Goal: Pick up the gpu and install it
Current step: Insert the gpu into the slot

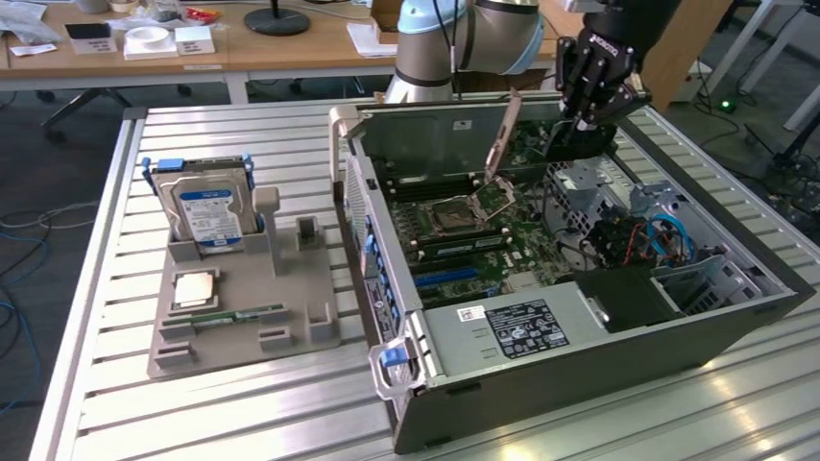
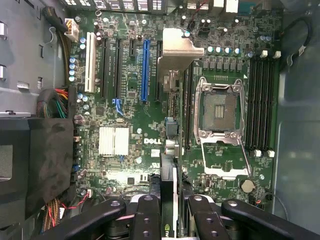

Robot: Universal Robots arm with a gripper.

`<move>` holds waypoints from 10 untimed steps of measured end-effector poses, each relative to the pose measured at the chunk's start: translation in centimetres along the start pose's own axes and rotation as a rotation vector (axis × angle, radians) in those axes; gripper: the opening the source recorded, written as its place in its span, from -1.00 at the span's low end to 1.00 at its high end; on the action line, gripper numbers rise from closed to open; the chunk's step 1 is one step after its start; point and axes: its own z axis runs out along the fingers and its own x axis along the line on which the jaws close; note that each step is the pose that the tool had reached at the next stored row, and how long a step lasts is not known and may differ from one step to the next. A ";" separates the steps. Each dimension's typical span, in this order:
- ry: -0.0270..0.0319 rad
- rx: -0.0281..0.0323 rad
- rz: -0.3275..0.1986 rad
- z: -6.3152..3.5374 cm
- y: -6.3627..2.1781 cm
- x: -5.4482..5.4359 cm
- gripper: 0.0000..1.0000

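My gripper [image 1: 583, 120] hangs over the far right corner of the open computer case [image 1: 717, 327], shut on the gpu [image 1: 573, 144], a dark flat card that sticks out below the fingers. In the wrist view the gpu [image 2: 168, 185] appears edge-on between my black fingers [image 2: 147, 210], with a green logo near the grip. It is held above the green motherboard [image 2: 125, 100], clear of it. The long blue slot [image 2: 145, 70] lies a little to one side of the card's line. The open processor socket [image 2: 220, 110] lies on the other side.
A grey fixture tray [image 1: 256, 331] on the slatted table at the exterior view's left carries a silver hard drive with a blue label [image 1: 207, 213], a square chip [image 1: 195, 288] and a slim green memory stick [image 1: 244, 315]. Case walls, cable bundles [image 2: 57, 95] and the power supply [image 1: 513, 327] surround the board.
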 end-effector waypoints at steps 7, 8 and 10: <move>0.0000 0.0000 0.000 0.00 0.00 0.0 -0.48; 0.0000 0.0000 0.000 0.00 0.00 0.0 -0.48; 0.0000 0.0000 0.000 0.00 0.00 0.0 -0.48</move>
